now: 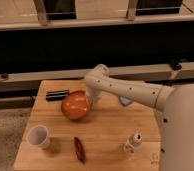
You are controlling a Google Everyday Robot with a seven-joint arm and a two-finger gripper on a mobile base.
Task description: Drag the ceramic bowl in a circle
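Note:
The orange-red ceramic bowl (75, 105) is held in my gripper over the wooden table (110, 135), left of centre, and looks tilted with its inside facing the camera. My gripper (91, 97) is at the bowl's right rim, reaching down from the white arm (130, 89) that comes in from the right. The gripper's tips are hidden against the bowl's edge.
A white cup (38, 137) stands at the front left. A dark red oblong object (79, 149) lies at the front centre. A small white bottle (133, 142) stands at the front right. A black bar (57, 94) lies at the back left. A pale object (125, 101) is behind the arm.

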